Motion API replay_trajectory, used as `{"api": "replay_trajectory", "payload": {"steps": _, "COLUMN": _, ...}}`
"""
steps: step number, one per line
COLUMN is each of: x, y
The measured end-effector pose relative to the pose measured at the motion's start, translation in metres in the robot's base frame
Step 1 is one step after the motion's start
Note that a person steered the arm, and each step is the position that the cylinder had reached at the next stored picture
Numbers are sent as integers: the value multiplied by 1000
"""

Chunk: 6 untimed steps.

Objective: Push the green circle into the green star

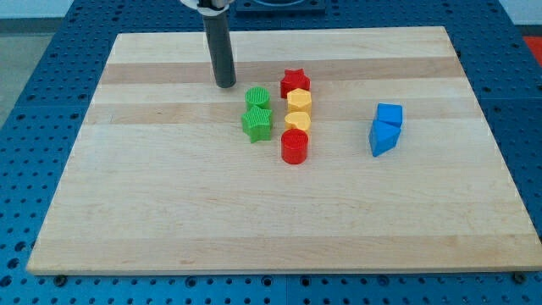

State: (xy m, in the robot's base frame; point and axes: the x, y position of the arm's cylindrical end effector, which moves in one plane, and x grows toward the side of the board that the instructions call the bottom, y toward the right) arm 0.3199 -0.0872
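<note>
The green circle [257,97] sits near the board's middle, touching the green star [257,124] just below it. My tip [225,85] rests on the board a little to the upper left of the green circle, apart from it. The dark rod rises from the tip to the view's top.
A column stands right of the green blocks: red star [295,82], yellow hexagon [299,102], yellow block [297,120], red cylinder [294,146]. Further right sit a blue cube [389,115] and a blue wedge-like block [382,139]. The wooden board [169,212] lies on a blue perforated table.
</note>
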Motion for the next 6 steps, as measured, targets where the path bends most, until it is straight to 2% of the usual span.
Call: {"api": "replay_trajectory", "payload": {"steps": 6, "x": 0, "y": 41}}
